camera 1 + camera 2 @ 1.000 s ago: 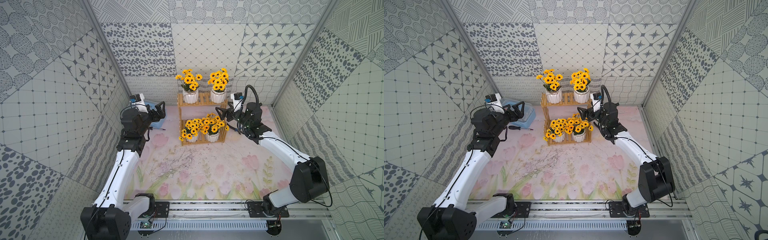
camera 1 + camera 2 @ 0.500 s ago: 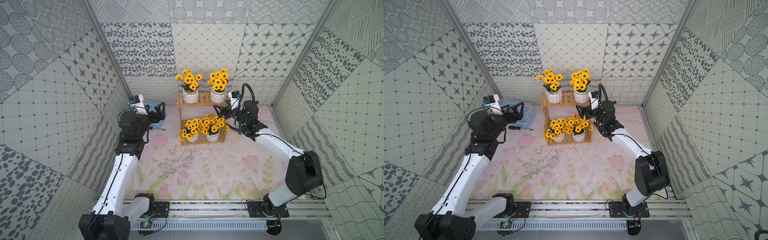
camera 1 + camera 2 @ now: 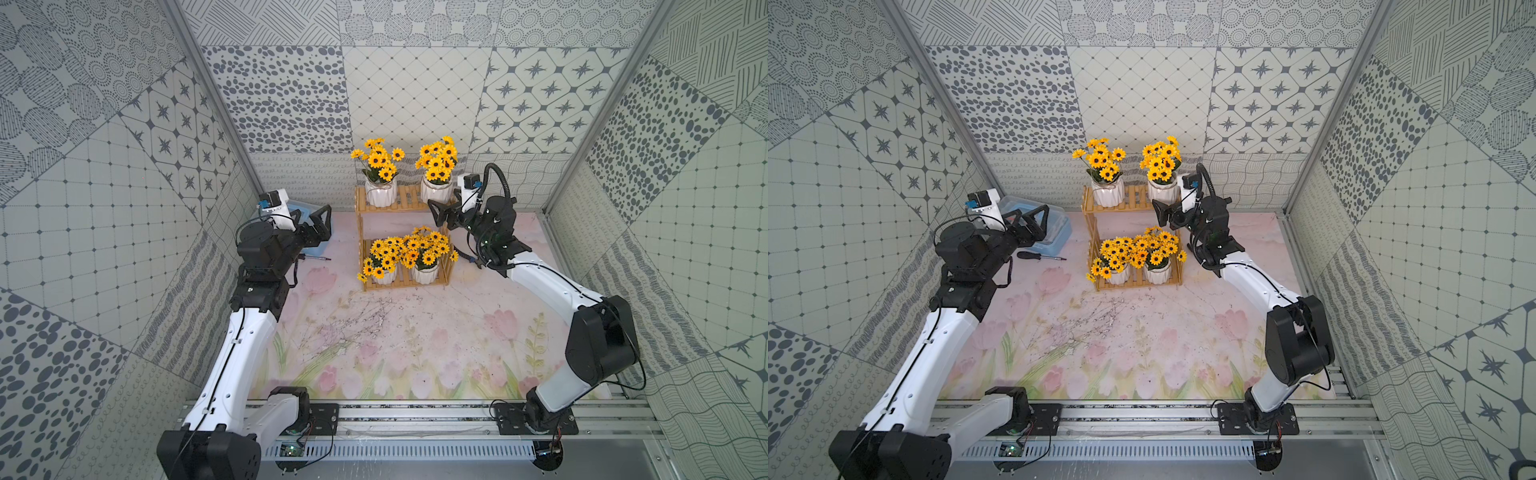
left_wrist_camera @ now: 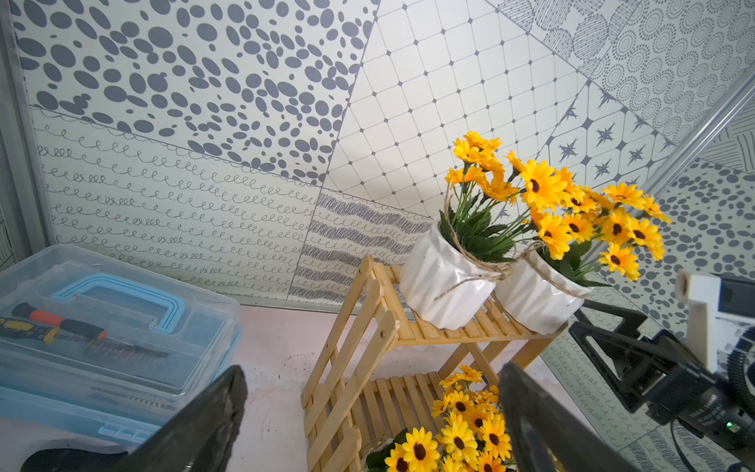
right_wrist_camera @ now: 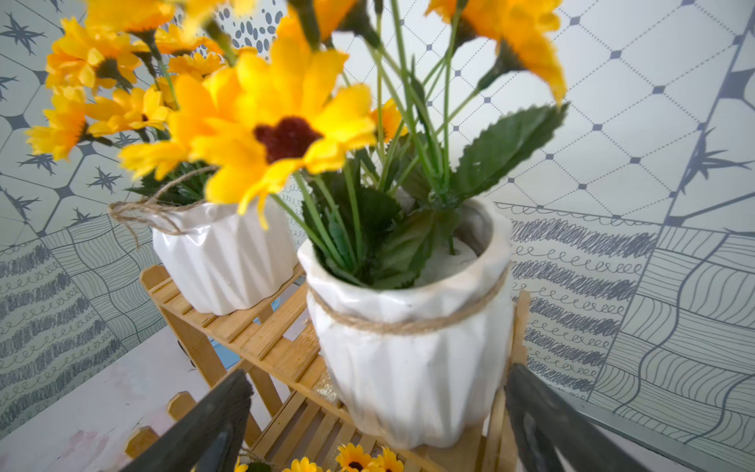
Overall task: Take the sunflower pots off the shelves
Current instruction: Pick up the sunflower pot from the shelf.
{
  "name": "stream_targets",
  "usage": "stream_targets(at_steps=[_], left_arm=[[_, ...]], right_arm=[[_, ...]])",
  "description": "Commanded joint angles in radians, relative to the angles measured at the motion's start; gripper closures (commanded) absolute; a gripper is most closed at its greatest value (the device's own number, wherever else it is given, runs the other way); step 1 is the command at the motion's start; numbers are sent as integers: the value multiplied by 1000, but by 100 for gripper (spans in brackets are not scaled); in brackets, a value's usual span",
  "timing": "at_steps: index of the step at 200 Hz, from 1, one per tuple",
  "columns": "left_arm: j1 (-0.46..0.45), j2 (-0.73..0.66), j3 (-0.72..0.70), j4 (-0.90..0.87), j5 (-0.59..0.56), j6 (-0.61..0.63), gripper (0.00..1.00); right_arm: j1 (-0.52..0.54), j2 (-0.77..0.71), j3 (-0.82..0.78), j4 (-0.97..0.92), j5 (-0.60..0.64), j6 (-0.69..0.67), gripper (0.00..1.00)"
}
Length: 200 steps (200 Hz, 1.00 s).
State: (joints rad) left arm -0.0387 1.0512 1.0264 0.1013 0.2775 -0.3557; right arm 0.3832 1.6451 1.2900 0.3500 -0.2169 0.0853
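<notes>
**Right tool closes in on the upper tier; no pot lifted yet**

Over the last second the right tool (image 3: 435,212) has edged up and in toward the upper right pot (image 5: 412,367). The left tool (image 3: 322,222) hangs much where it was, by the toolbox (image 4: 122,327). Both tools have their jaws wide apart and hold nothing. All four sunflower pots (image 3: 1118,275) sit on the shelves (image 3: 405,200), two per tier.

The risk, as I judge it, is that this pot stands at the very end of its tier. A closing jaw could catch the wooden end rail, or shove the pot into its neighbour (image 3: 380,195) and rock the light rack.

Blurred blossoms fill much of the right wrist view, and the pot's far side is hidden. The lower pots (image 3: 384,277) lie mostly under flowers.
</notes>
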Motion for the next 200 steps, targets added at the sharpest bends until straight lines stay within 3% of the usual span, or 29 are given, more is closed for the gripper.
stream_targets(at_steps=[1,200], left_arm=[[3,-6,19,31,29,6,4],[2,-32,45,9,31,12,3]], right_arm=[[6,38,51,58,15,-24,2],[-1,193,221,62,-24,-36,2]])
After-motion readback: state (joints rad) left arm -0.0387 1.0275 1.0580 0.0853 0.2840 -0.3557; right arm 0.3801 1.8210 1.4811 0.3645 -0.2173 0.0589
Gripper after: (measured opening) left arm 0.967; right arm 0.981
